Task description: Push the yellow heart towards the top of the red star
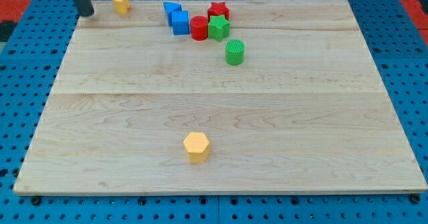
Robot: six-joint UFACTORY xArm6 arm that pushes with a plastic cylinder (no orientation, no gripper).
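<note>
The yellow heart (120, 1) sits at the top left edge of the wooden board (221, 117). The red star (219, 11) lies near the top centre, to the right of the heart. My tip (87, 13) is at the top left, just left of the yellow heart with a small gap between them. The rod rises out of the view's top.
A blue triangle-like block (171, 11) and a blue cube (180, 23) lie between the heart and the red star. A red cylinder (199, 28), a green star (219, 29) and a green cylinder (235, 52) cluster by the red star. A yellow hexagon (196, 146) sits near the bottom centre.
</note>
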